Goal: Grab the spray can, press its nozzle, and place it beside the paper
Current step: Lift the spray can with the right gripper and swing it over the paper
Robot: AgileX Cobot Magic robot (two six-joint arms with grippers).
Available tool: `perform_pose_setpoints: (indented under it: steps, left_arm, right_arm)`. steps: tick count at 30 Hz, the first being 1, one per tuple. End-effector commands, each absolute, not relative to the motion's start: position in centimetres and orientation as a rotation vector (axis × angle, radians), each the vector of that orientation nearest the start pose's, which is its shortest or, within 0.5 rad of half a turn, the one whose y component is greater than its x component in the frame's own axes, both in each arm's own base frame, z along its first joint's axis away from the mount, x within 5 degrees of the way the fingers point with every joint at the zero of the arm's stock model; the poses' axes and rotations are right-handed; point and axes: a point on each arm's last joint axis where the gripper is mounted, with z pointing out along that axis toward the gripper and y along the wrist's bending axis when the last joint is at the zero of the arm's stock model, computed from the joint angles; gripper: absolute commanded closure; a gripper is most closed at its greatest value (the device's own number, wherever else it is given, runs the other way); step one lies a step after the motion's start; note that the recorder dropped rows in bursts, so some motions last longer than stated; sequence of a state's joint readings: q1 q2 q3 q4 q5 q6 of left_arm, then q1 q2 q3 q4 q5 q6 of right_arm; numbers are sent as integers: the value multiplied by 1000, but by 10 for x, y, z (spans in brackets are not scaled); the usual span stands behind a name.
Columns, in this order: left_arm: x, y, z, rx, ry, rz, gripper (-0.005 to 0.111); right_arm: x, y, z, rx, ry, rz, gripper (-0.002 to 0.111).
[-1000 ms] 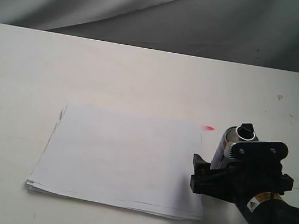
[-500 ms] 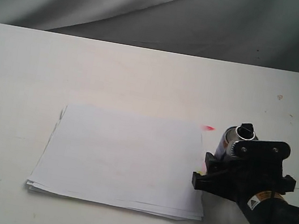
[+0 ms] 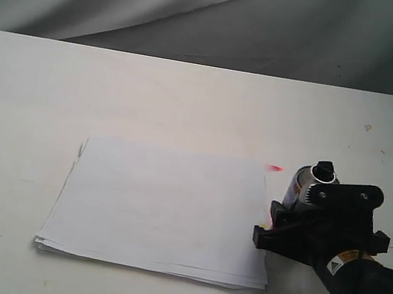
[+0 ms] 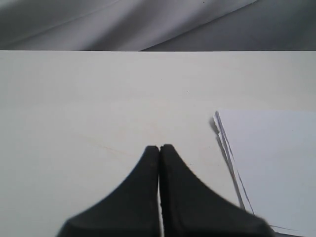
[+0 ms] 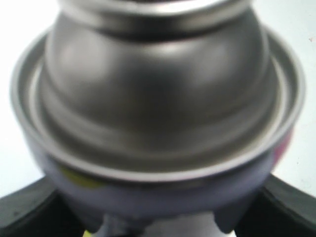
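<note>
The silver spray can (image 3: 298, 188) stands upright on the table just right of the paper (image 3: 160, 205), its black nozzle (image 3: 322, 170) on top. My right gripper (image 3: 300, 212) reaches in from the lower right and is shut on the can's body. In the right wrist view the can's shiny domed top (image 5: 158, 98) fills the picture, with a black finger (image 5: 24, 210) pressed against each side. The nozzle is cut off there. The left gripper (image 4: 159, 147) hovers shut and empty over bare table, left of the paper's edge (image 4: 276, 163).
A small red mark (image 3: 275, 168) lies on the white table (image 3: 189, 100) by the paper's far right corner. A yellow speck (image 3: 267, 221) shows at the paper's right edge. Grey cloth (image 3: 204, 12) hangs behind the table.
The right gripper's near finger has drawn in toward the can from the paper side, narrowing the gap. The can itself has stayed in place.
</note>
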State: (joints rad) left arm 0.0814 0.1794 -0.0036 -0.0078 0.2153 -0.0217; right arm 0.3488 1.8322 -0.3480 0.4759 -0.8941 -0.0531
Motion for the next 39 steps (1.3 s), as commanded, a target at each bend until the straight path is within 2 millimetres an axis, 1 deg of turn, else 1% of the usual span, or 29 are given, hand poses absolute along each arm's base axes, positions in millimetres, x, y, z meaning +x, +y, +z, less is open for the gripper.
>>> perform_pose_setpoints:
  steps: [1,8,11,15,18,22,24,27,28,32,35,39]
  left_arm:
    - [67,5,183,-108,1865,26,106]
    - [67,5,183,-108,1865,26,106]
    - [67,5,183,-108,1865,26,106]
    - [67,5,183,-108,1865,26,106]
    - [67,5,183,-108,1865,26,106]
    - [67,5,183,-108,1865,26,106]
    - [67,5,183,-108,1865,26,106]
    - [67,5,183,-108,1865,26,106]
    - [67,5,183,-108,1865,26,106]
    - [67,5,183,-108,1865,26,106]
    - [67,5,183,-108,1865,26,106]
    - [67,5,183,-108,1865,26,106]
  right_arm:
    - [241,53,123,122,2066,-1,108]
    - [224,33,168,18,2180,16,108]
    - [224,29,190,-35,2215,54,108]
    - [231,25,225,-120,2216,85,108]
    - [239,29,248,-218,2236,97,108]
    - [250,31,277,-378,2245,35,108]
    - [256,31,287,-440,2269,6,108]
    - [263,29,296,-524,2312,-70,108]
    - [264,30,298,-527,2324,-90,108]
    - [273,36,306,-579,2315,-267,108]
    - [279,51,304,-669,2287,-370,108]
    - [288,80,294,-787,2236,-422,108]
